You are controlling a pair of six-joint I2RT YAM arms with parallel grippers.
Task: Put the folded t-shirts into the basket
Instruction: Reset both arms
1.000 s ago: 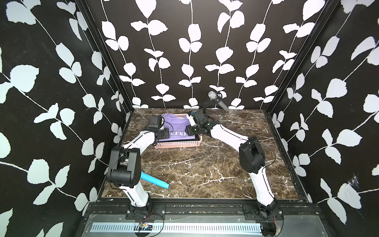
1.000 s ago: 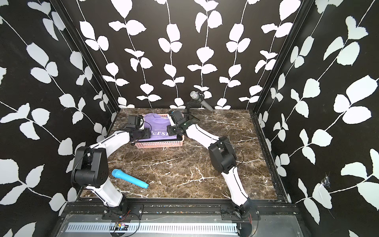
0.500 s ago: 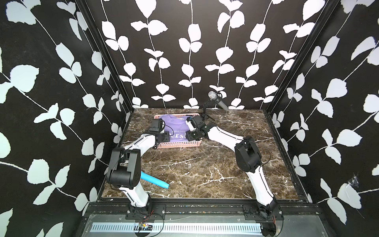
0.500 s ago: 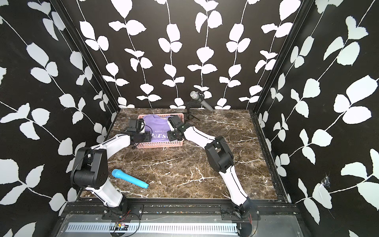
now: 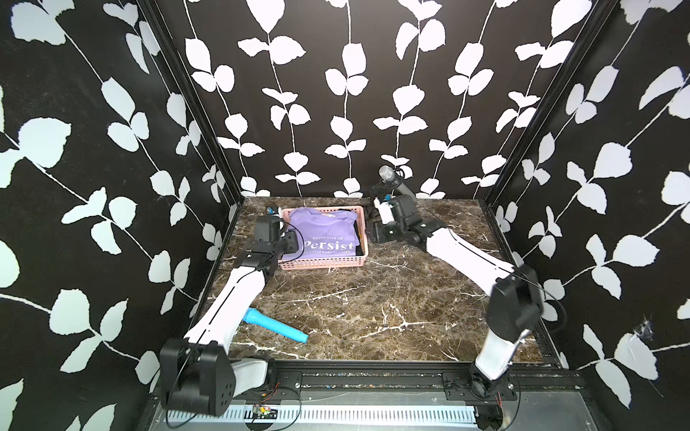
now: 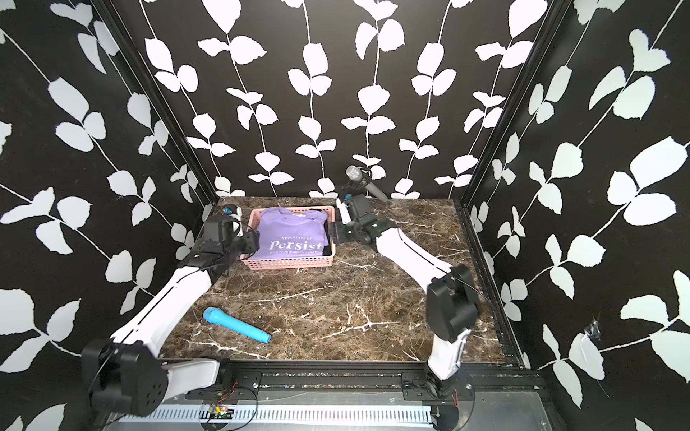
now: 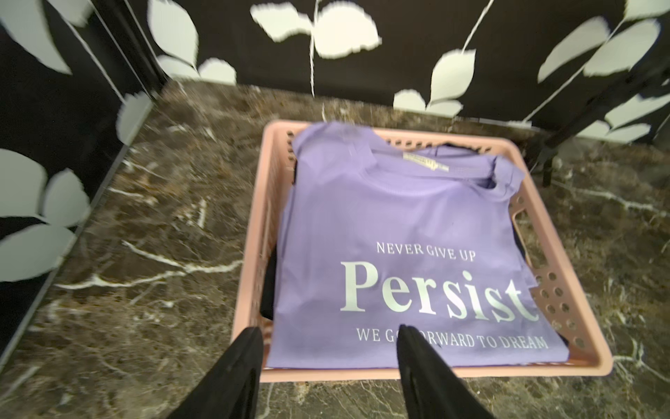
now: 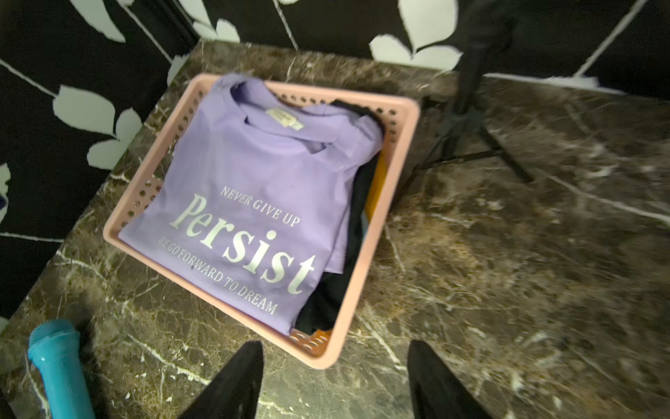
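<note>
While left gripper (image 7: 328, 344) and right gripper (image 8: 335, 357) gape empty, the limp lavender shirt (image 7: 398, 217) in the basket (image 7: 558, 297) likely wants pinching at side folds.

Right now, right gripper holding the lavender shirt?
No; the right gripper is open, empty, while the lavender shirt lies in the basket.

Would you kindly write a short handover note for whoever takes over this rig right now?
Left gripper: open, empty, at the edge of the basket.
Right gripper: open, empty, beside the basket.
Shirts: lavender shirt on top in the basket; black shirt and a yellow edge show beneath; light blue one hidden.
Done: no shirt shows outside the basket.
Left: likely just retract both arms.
</note>
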